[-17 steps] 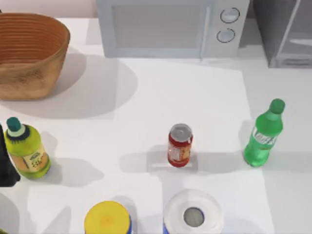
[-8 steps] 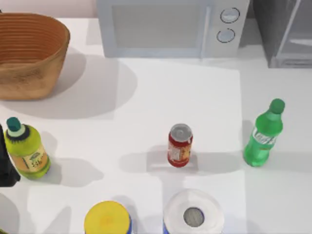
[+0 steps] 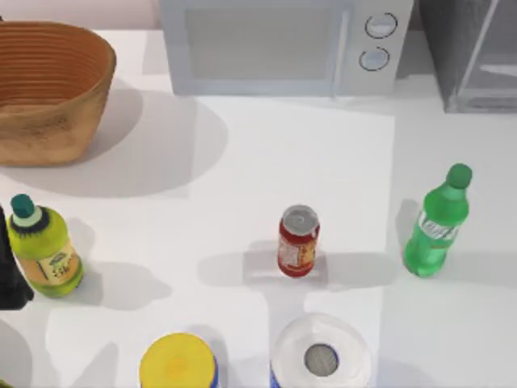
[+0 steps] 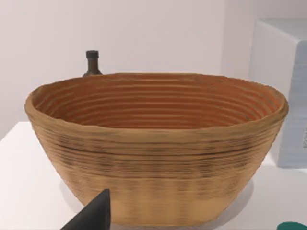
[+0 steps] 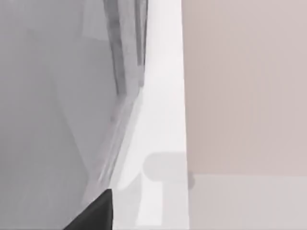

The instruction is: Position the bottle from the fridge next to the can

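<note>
Bottle upright on worktop, well right of can, unheld. Hand states: both empty. Tall, slim; could topple if gripped high.

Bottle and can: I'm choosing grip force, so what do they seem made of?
The bottle looks like thin translucent green plastic, glossy, with light showing through its body. The can looks like metal: silvery top, red printed wall.
</note>
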`<state>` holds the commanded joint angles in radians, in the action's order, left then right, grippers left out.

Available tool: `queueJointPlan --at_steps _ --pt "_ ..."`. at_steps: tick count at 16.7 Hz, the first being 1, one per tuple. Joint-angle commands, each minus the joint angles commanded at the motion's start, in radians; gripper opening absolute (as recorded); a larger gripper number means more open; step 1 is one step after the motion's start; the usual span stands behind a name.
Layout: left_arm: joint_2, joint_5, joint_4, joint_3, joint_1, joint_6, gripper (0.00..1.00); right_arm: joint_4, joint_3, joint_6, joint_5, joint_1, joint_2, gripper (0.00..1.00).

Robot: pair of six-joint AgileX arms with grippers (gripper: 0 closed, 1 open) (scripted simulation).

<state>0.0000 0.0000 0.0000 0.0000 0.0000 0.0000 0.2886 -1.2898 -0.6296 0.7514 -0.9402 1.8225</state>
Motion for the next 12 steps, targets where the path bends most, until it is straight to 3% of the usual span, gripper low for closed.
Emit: queueJointPlan --at_steps 3,6,12 --pt "0.0 0.0 0.0 0.0 0.0 0.0 1.0 -0.018 0.025 0.034 -0.036 0.033 -0.005 1.0" --pt "0.0 0.0 0.0 0.0 0.0 0.0 1.0 -0.074 0.077 0.15 -0.154 0.145 -0.033 1.0" --pt "0.0 0.0 0.0 0.0 0.0 0.0 1.0 -0.203 0.157 0.359 -0.442 0.595 -0.118 1.0"
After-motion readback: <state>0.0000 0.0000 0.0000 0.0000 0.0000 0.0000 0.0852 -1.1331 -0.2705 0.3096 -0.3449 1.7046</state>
